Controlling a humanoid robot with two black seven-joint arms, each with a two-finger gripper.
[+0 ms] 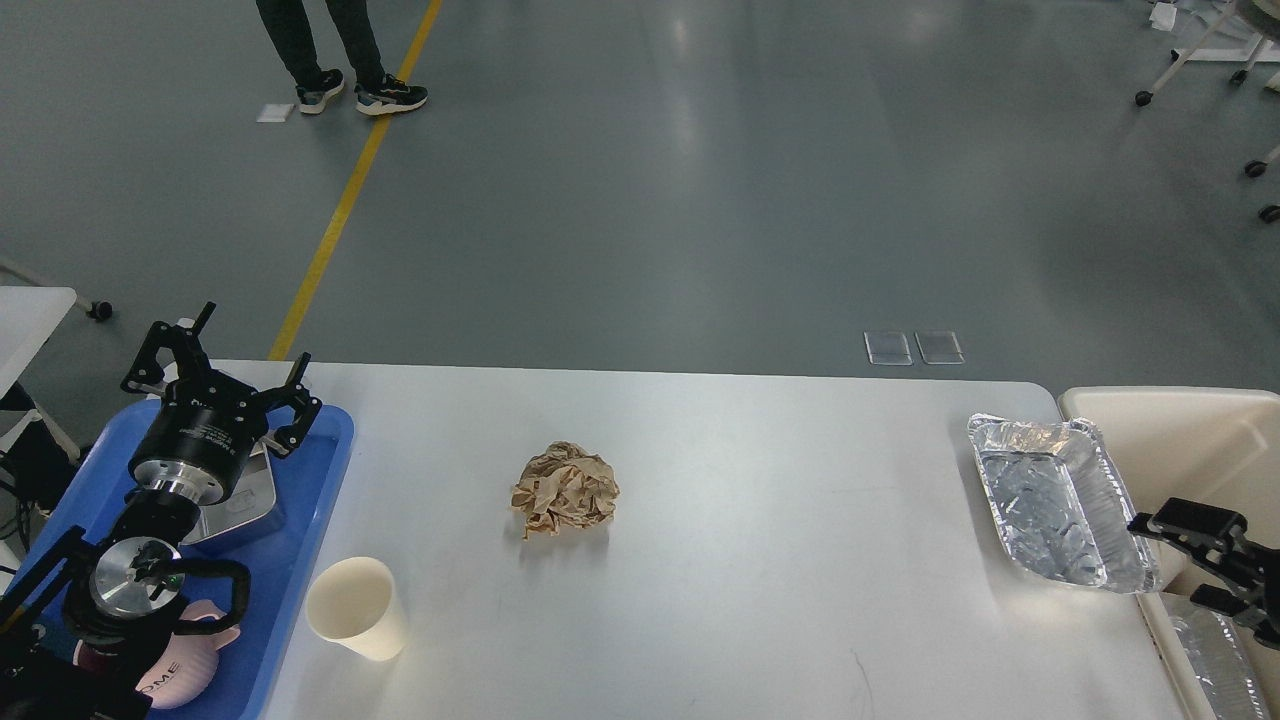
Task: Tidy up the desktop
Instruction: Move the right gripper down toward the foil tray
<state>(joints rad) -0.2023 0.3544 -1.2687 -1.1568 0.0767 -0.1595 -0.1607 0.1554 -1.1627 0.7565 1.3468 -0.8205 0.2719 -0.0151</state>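
Note:
The desktop (760, 580) is a wide grey-white tabletop. A crumpled ball of brown paper (565, 490) lies near its middle. A cream paper cup (355, 608) stands at the front left, beside the blue tray (315, 470). A foil tray (1050, 505) rests at the right edge. My left gripper (255, 335) hangs open over the blue tray's far end, holding nothing. My right gripper (1170, 560) is open just right of the foil tray's near corner, over the beige bin (1170, 430).
In the blue tray lie a square metal dish (248, 492) under my left wrist and a pink object (185, 672) at the front. More foil (1210, 650) lies in the beige bin. A person's legs (335, 50) stand on the floor beyond.

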